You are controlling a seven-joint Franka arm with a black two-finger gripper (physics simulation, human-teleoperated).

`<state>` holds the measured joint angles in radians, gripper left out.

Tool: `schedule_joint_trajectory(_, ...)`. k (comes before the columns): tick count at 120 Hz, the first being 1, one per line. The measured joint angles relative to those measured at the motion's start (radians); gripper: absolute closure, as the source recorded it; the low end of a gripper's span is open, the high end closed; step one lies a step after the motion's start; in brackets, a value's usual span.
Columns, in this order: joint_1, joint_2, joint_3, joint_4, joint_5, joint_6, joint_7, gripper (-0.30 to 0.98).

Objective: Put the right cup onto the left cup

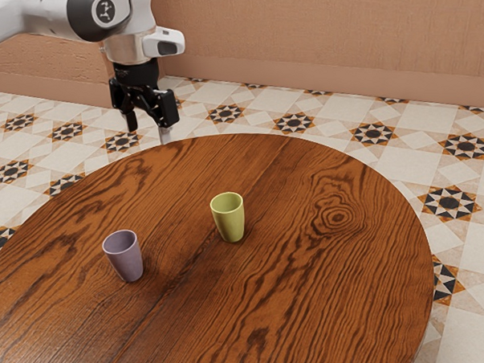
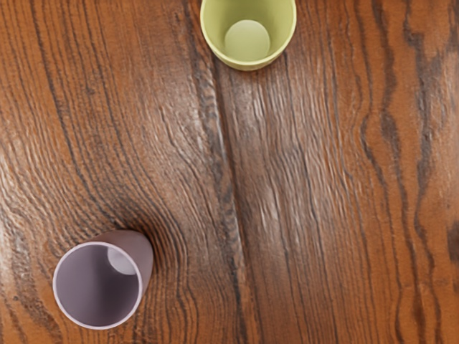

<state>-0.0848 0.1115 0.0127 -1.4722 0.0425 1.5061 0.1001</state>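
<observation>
- Gripper point(image 1: 148, 131) is hanging empty beyond the table point(image 1: 326, 266) edge in the exterior view, its fingers point(image 1: 131, 120) standing apart and touching neither cup.
- Green cup point(image 1: 229, 222) is standing upright on the wood, mouth up, on the exterior view's right of the two; going by that view, I am taking it as the one to lift.
- Purple cup point(image 1: 126, 260) is standing upright too, well apart from it, mouth up and empty, and is probably serving as the lower one.
- Both are looking light and stiff, so I am expecting little give under a squeeze and easy tipping from a sideways knock.
- Smooth, tapering walls are suggesting some slip: a hold low on the narrowing side could be sliding, while a firm, even hold near the rim should be doing better.
- Hold is best coming from above, fingers straddling the green cup across its upper wall, leaving the narrow base free for entering the purple cup's mouth.
- Material is not declaring itself; if it is ceramic, a hard set-down could be chipping the rim, so gentle lowering is the safer course.
- Neither cup is carrying any readable brand, label or writing; the arm point(image 1: 38, 15) is bearing a round emblem point(image 1: 105, 9), with no legible words.
</observation>
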Motion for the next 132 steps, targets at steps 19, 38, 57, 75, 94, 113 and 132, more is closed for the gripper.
schedule_joint_trajectory(19,-0.002,0.007,0.0,-0.002,-0.003,0.007,0.002,0.0)
schedule_joint_trajectory(38,-0.003,0.044,-0.001,-0.002,-0.005,0.033,0.003,0.0)
schedule_joint_trajectory(57,-0.006,0.115,-0.003,-0.001,-0.029,0.079,0.005,0.0)
schedule_joint_trajectory(75,-0.018,0.171,-0.005,-0.001,-0.052,0.12,0.005,0.07)
schedule_joint_trajectory(94,-0.027,0.225,-0.007,0.004,-0.067,0.162,0.004,0.21)
schedule_joint_trajectory(113,-0.044,0.275,-0.006,0.016,-0.076,0.198,0.003,0.3)
schedule_joint_trajectory(132,-0.049,0.335,-0.007,0.048,-0.077,0.23,0.003,0.34)
